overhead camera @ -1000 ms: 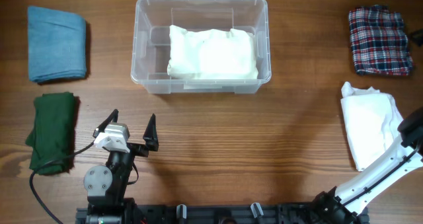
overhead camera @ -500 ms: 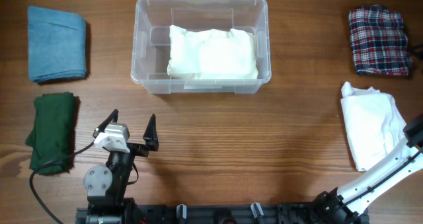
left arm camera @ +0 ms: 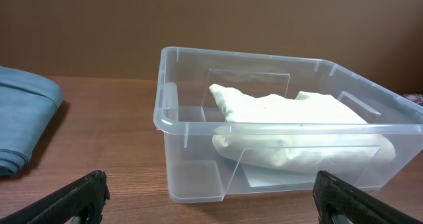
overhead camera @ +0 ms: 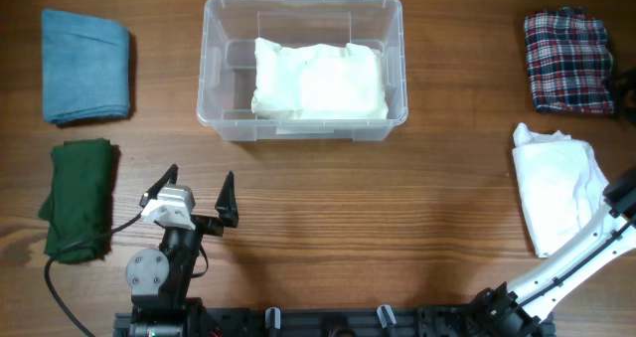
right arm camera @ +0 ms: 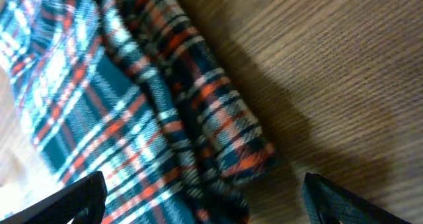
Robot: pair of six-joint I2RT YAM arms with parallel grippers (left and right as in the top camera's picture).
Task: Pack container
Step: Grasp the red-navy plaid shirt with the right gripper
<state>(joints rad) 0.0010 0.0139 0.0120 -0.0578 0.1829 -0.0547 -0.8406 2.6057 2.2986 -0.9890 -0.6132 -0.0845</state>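
Overhead camera: container [overhead camera: 227,79] sits at the far centre of the table [overhead camera: 298,208] with a white cloth [overhead camera: 318,79] inside. The left gripper [overhead camera: 200,183] stands wide and empty near the front edge. Left wrist camera: the container's long wall faces the spread fingers [left arm camera: 73,197]. Right wrist camera: this view shows the right gripper [right arm camera: 201,201], wide above a plaid cloth [right arm camera: 132,98] and holding nothing.

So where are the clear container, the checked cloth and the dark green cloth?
container [overhead camera: 231,84], overhead view, bare floor at its left end.
checked cloth [overhead camera: 568,61], overhead view, middle of the folded bundle.
dark green cloth [overhead camera: 79,198], overhead view, centre of the fold.
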